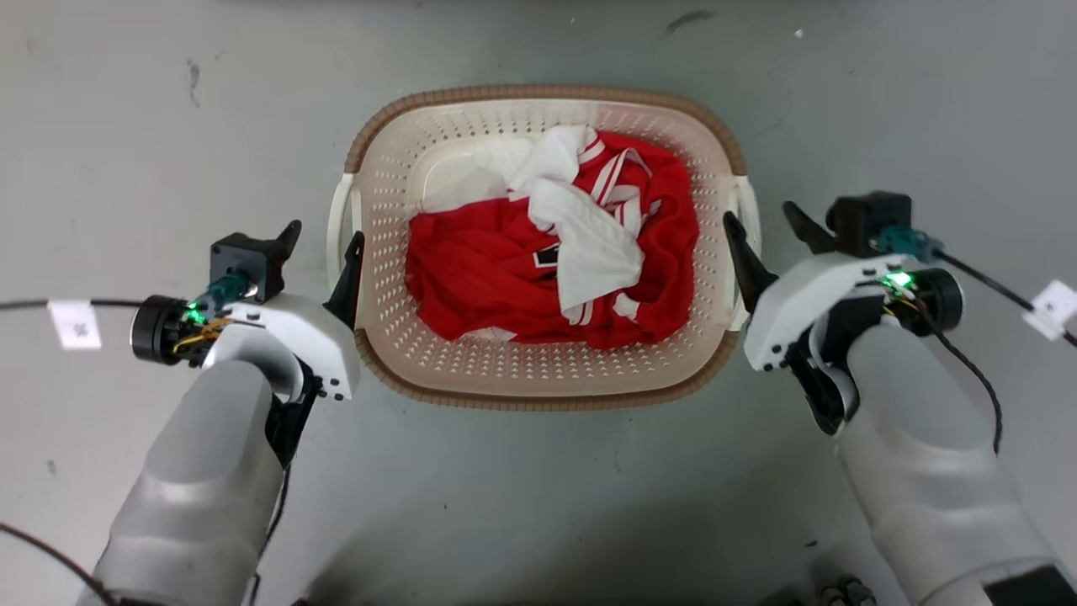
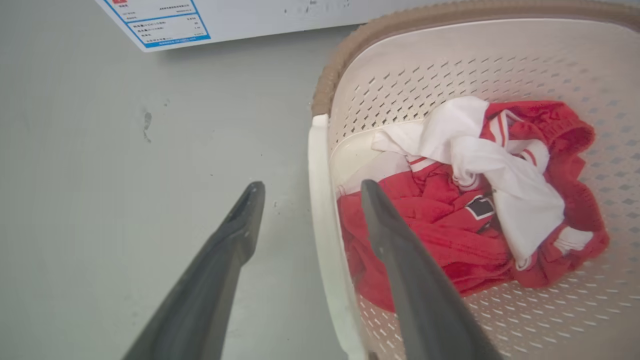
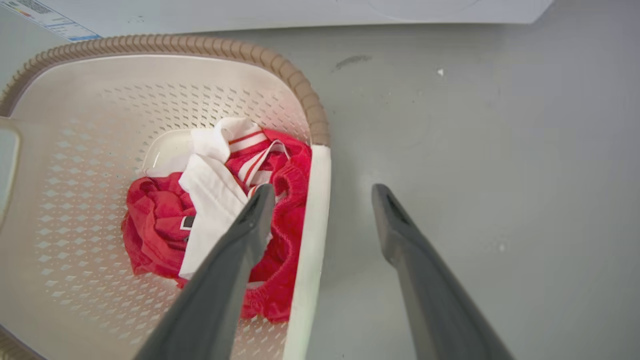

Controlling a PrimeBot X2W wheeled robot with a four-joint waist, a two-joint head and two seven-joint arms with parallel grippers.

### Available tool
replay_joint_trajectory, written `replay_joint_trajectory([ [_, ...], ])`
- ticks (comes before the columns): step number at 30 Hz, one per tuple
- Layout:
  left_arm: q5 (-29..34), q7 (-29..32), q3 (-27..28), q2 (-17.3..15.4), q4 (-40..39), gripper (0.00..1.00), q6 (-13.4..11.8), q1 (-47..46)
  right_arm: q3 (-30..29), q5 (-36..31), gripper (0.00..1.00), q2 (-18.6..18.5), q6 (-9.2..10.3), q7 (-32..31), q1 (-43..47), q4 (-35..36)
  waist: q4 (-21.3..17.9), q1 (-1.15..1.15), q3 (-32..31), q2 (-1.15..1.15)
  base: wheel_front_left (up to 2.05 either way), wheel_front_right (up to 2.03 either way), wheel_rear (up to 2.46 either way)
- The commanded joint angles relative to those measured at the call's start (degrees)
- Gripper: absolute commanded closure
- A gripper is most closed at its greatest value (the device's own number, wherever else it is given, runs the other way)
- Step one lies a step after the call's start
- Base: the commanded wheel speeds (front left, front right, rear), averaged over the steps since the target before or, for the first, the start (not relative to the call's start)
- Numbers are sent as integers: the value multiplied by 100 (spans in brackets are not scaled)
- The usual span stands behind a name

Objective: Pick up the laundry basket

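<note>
On the grey floor, straight ahead of the robot, sits the laundry basket, upright, with red and white clothes heaped in its bottom; its long axis runs from side to side across the robot, so the two short ends, each with a white handle, face one arm apiece. At the basket's left end the left gripper has its fingers apart and astride the left handle: one finger lies over the inside of the basket, the other over bare floor outside it; at the right end the right gripper stands the same way about the right handle, fingers spread, holding nothing. Neither arm is nearer than the other (the pair look close to mirror images). Whether any finger touches the plastic I cannot tell; height above the handles is hard to read. The lift, I judge, turns on this straddle: each handle lies between its gripper's fingers, so closing inward should clamp both ends; unequal grips could tip the basket along its long axis.
</note>
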State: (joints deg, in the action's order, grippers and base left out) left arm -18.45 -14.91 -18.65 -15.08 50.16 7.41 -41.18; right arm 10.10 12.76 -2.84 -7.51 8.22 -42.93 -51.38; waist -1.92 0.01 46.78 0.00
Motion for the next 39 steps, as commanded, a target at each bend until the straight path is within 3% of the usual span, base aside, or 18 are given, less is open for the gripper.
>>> replay_joint_trajectory([
  [1,-117,13,-134,-18,89,0,5,-164,60,101,0,-8,4,-54,-151,-120,68,-1,90,0,0,0,0],
  [6,-823,267,-955,-108,480,0,6,-589,491,339,0,-6,4,-478,-652,-735,139,-1,230,0,0,0,0],
  [17,-2224,1200,-2622,-572,343,0,-1,-1125,967,449,0,-6,4,-1207,-1517,-1581,163,-1,523,0,0,0,0],
  [33,-3412,1343,-3991,-831,345,0,1,-1682,1213,546,0,-5,4,-1337,-1831,-1950,229,-1,737,0,0,0,0],
  [34,-3476,1361,-4067,-825,350,59,1,-1690,1223,561,0,-4,4,-1333,-1836,-1958,230,-1,738,0,0,0,0],
  [35,-3524,1350,-4143,-829,332,100,1,-1708,1235,574,0,-3,5,-1330,-1834,-1968,231,-1,740,0,0,0,0],
  [36,-3590,1356,-4226,-836,290,100,1,-1714,1268,580,54,-2,4,-1352,-1823,-1968,235,-1,742,0,0,0,0],
  [37,-3647,1354,-4301,-859,267,100,-3,-1733,1316,585,100,0,4,-1380,-1811,-1957,240,-1,745,0,0,0,0],
  [39,-3755,1337,-4436,-921,266,100,-1,-1775,1381,627,100,7,4,-1430,-1792,-1946,242,-1,746,0,0,0,0],
])
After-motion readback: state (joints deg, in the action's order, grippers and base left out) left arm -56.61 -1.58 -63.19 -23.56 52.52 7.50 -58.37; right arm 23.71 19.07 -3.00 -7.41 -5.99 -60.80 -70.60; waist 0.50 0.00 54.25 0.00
